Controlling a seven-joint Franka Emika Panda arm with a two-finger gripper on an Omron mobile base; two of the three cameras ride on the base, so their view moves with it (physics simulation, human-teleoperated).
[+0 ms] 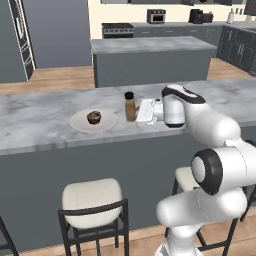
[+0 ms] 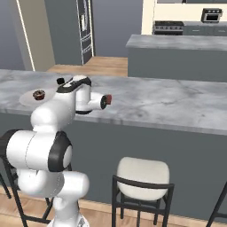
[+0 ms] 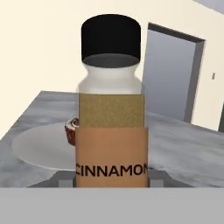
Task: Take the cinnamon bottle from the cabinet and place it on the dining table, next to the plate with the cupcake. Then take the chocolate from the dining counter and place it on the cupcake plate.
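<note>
Cinnamon bottle (image 3: 111, 109) fills my near sight, upright, pinched in my jaws at the desk (image 1: 35, 117). Largest is that marble desk; on it the plate (image 1: 80, 122) just beside the bottle; on the plate, the cupcake (image 1: 94, 117).

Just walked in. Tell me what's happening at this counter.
The white arm's gripper is shut on the cinnamon bottle, holding it upright at the marble dining table, just beside the plate that carries the cupcake. Whether the bottle's base already rests on the top cannot be told. In the hand view the bottle stands close in front, with the plate and cupcake behind it. The bottle is not yet released.
</note>
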